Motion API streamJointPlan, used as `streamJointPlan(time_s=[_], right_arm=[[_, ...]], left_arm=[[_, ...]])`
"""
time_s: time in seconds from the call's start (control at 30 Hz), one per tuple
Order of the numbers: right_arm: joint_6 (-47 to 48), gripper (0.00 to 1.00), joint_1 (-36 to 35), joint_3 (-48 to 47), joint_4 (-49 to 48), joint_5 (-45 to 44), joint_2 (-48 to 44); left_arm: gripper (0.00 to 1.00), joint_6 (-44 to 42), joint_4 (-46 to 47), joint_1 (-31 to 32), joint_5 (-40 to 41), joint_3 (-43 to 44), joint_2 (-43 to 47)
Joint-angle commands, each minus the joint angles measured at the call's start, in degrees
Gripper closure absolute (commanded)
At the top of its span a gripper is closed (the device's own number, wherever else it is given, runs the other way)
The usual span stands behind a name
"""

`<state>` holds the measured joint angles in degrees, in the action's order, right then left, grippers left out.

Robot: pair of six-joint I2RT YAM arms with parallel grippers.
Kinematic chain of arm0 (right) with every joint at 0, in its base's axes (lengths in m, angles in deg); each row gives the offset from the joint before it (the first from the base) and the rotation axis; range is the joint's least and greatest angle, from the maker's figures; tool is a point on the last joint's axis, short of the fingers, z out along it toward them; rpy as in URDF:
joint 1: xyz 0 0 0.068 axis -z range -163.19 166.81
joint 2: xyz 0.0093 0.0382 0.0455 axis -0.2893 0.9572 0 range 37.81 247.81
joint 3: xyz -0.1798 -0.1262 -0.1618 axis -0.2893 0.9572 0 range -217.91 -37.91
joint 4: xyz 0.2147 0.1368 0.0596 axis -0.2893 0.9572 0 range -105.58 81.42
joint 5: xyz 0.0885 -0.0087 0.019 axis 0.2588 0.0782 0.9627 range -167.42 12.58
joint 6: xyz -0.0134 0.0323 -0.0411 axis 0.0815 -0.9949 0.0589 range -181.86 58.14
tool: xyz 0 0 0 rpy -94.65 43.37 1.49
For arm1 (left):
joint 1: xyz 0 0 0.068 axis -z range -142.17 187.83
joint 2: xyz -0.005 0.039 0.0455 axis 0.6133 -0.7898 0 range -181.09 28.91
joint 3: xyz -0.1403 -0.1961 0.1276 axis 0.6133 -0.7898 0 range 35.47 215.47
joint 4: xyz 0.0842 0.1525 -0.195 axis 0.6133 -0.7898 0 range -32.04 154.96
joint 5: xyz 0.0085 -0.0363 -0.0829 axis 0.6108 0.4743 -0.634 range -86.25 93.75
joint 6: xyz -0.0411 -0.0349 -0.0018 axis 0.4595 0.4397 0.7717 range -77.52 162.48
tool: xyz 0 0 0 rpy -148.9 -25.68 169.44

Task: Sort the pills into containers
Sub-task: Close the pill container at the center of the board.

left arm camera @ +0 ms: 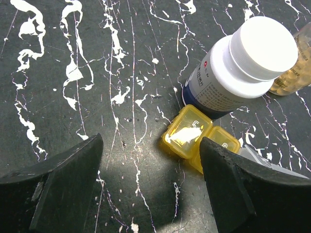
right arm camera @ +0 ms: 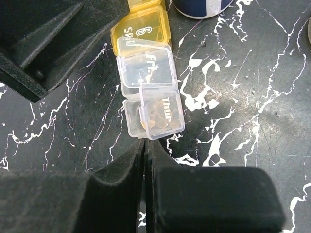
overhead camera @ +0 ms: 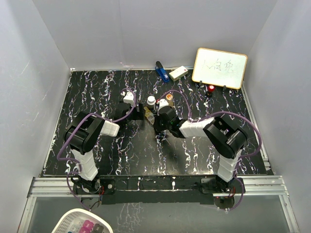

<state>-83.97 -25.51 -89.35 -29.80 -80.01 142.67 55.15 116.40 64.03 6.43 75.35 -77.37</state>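
Jaws of the left gripper (left arm camera: 150, 187) stand wide apart and hold nothing, low over the table (overhead camera: 97, 97), with the yellow end of the pill box (left arm camera: 189, 133) lying between and just ahead of them. Those of the right gripper (right arm camera: 146, 150) are pressed together with nothing between, their tips right at the clear end of the same box; whether they touch it cannot be told. The pill box is a small oblong strip of square lidded sections: yellow-gold ones at one end, then clear ones lettered "Fri" and "Thur", the "Thur" one showing brownish pieces inside. It lies near mid-table between the two grippers. Just beside its yellow end stands the dark bottle (left arm camera: 228, 77) with its round white cap, and the amber bottle (left arm camera: 291, 77) is next to that.
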Motion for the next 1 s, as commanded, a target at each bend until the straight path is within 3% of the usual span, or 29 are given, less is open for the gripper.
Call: streamJointPlan(time_s=[0.0,0.33,0.5,0.63,0.67,0.97], right_arm=[[0.2,0.97,-0.6,0.1,0.1,-0.8,-3.3],[1.4,0.97,-1.6,4.3,4.7,-13.3,-18.8],[3.5,0.95,-1.4,0.1,4.9,-17.1,-14.8],[3.7,0.73,-0.7,-3.1,4.5,-16.6,-10.9],[3.8,0.72,-0.6,-3.5,4.1,-16.4,-10.3],[4.1,0.76,-0.1,-4.5,3.1,-14.6,-8.7]], left_arm=[[0.22,-0.9,-3.4,0.1,0.2,-0.3,0.0],[0.22,-1.0,-3.5,0.1,-0.2,0.1,-0.4],[0.22,-0.7,-3.5,0.1,-0.4,0.2,-0.4],[0.22,-0.7,-3.5,0.0,-0.6,0.4,-0.2],[0.22,-0.6,-3.6,0.1,-0.7,0.5,-0.2],[0.22,-0.1,-2.7,0.1,-0.9,0.0,-0.7]])
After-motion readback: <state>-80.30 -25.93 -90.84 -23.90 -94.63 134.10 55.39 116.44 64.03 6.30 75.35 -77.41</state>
